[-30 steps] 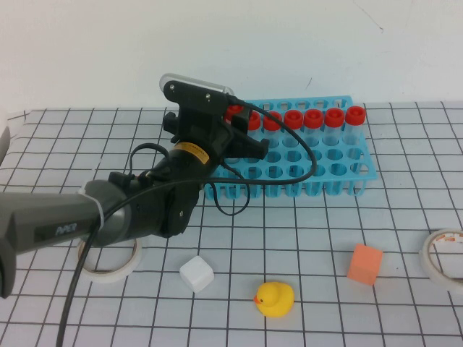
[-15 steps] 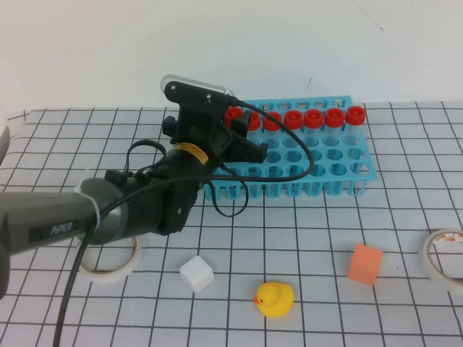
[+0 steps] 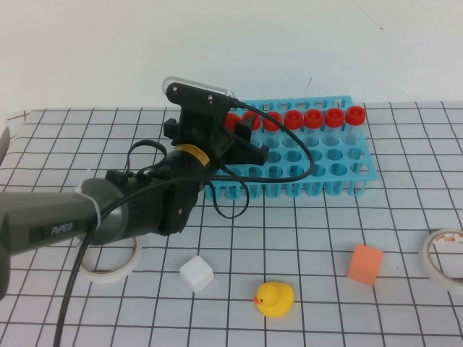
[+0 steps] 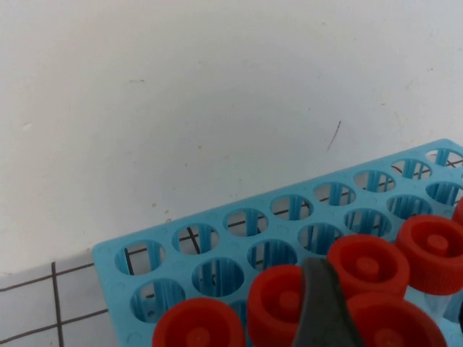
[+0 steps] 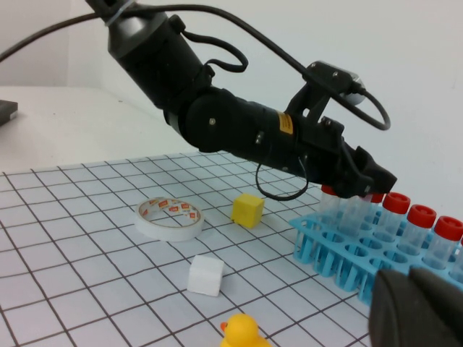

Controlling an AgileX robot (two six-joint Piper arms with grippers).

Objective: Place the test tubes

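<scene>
Nearest on the gridded worktop (image 3: 405, 217) lie the bystanders: a rubber duck (image 3: 274, 298), a white cube (image 3: 196, 274), an orange cube (image 3: 364, 263) and a tape roll (image 3: 107, 260) under my left arm.

My right hand (image 5: 416, 307), seen only at the edge of its own camera, is closed with nothing visible in it. It sits well apart from the end of the rack where the work is.

Beyond the clutter, my left arm reaches over the front of the blue rack (image 3: 340, 170). It sets my left hand (image 3: 239, 134) at the left end of the rack, down among the red-capped test tubes (image 3: 313, 123). Whether that hand is parted or clamped on a tube, I cannot tell.

The tubes stand upright, most of them in a line along the rack; there are empty holes behind them as well as in front.

The danger, as I judge it, is the crowding. A sideways pull-out could catch a neighbouring cap and tilt its tube or drag the light rack. The black cable (image 3: 230, 206) looping over the rack's front edge could snag as well. A straight lift looks safest.
</scene>
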